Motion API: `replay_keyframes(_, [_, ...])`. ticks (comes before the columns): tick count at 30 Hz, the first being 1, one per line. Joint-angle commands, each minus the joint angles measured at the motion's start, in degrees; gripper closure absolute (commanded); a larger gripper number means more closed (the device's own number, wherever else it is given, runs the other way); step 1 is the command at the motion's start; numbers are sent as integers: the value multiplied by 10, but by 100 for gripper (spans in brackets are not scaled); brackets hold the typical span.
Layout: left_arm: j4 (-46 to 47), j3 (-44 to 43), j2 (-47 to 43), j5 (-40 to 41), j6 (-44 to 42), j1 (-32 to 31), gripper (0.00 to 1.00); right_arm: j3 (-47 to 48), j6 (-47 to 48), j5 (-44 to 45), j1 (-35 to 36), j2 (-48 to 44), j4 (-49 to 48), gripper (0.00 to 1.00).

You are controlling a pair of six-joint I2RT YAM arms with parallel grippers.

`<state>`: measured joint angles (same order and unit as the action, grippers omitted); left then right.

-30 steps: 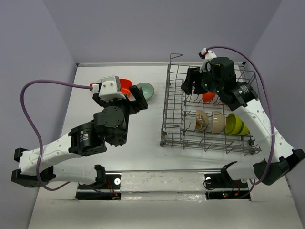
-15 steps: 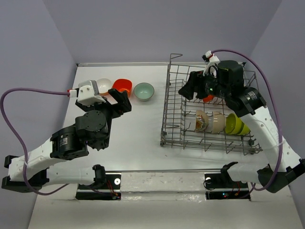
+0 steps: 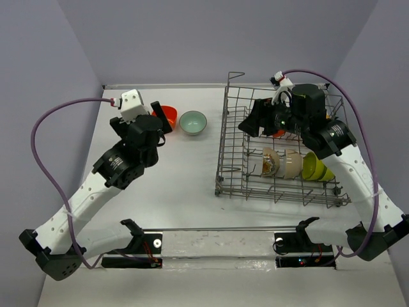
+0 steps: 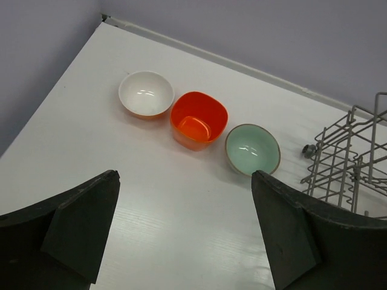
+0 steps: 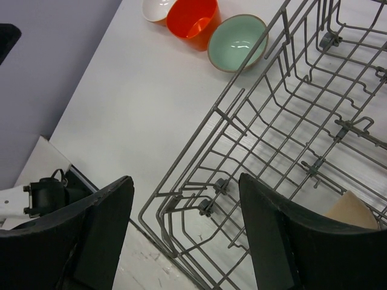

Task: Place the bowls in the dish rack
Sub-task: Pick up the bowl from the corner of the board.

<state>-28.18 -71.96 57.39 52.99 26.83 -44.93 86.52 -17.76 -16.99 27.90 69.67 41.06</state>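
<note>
Three bowls sit in a row on the table at the back: a white one (image 4: 146,93), a red-orange one (image 4: 198,119) (image 3: 168,114) and a pale teal one (image 4: 253,148) (image 3: 193,123). My left gripper (image 4: 184,229) (image 3: 160,123) hovers open just short of them, holding nothing. The arm hides the white bowl from above. The dish rack (image 3: 233,137) (image 5: 284,103) holds a patterned white bowl (image 3: 270,162), a beige bowl (image 3: 291,164), a lime green bowl (image 3: 316,167) and an orange bowl (image 3: 278,133). My right gripper (image 5: 186,229) (image 3: 251,120) hangs open and empty over the rack's left side.
The table's back edge meets the wall just behind the three bowls. The rack's tall wire sides and upright tines stand under and around my right gripper. Bare white tabletop (image 3: 185,173) lies between the two arms.
My left arm swung left and stretched toward the back, bringing its open gripper up to the three bowls. My right gripper rose a little over the rack and opened slightly wider.
</note>
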Motion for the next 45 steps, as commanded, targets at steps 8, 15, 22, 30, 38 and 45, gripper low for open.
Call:
replay_keyframes(8, [66,30,89,-161,55,174,1,14,-6,-4,6,-23,-38,23])
replay_keyframes(15, [145,64,120,-235,96,297,1,-4,-8,6,6,-45,-35,22])
replay_keyframes(22, [176,58,175,-255,130,370,1,-20,-11,-1,6,-60,-36,22])
replay_keyframes(30, [208,53,233,-269,140,400,2,-37,-10,9,6,-79,-36,20])
replay_keyframes(38, [215,3,311,-315,99,400,9,-56,-10,14,6,-93,-38,19])
replay_keyframes(45, [186,-13,364,-270,117,418,9,-57,-13,1,6,-93,-38,19])
